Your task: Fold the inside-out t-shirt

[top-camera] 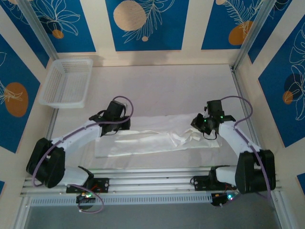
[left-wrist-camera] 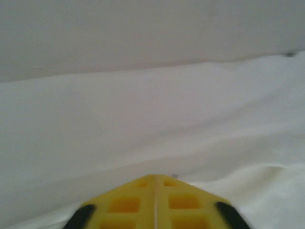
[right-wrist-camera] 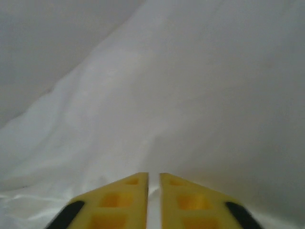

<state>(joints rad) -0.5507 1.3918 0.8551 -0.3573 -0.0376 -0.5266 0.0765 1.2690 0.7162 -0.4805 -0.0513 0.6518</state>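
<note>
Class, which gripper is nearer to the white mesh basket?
Left. The left gripper is on the left end of the t-shirt, a short way from the basket; the right gripper is at the opposite end.

Left arm (top-camera: 78, 136) and right arm (top-camera: 236, 138): white link shells, black joint housings, bolted onto the slotted aluminium rail (top-camera: 152, 183). Lilac cables (top-camera: 238, 98) are looped above the rail. Green LEDs (top-camera: 229, 195) are lit at each base, beside the rail. Fingers (left-wrist-camera: 126, 205) are moulded yellow, square-pocketed, black-edged.
</note>
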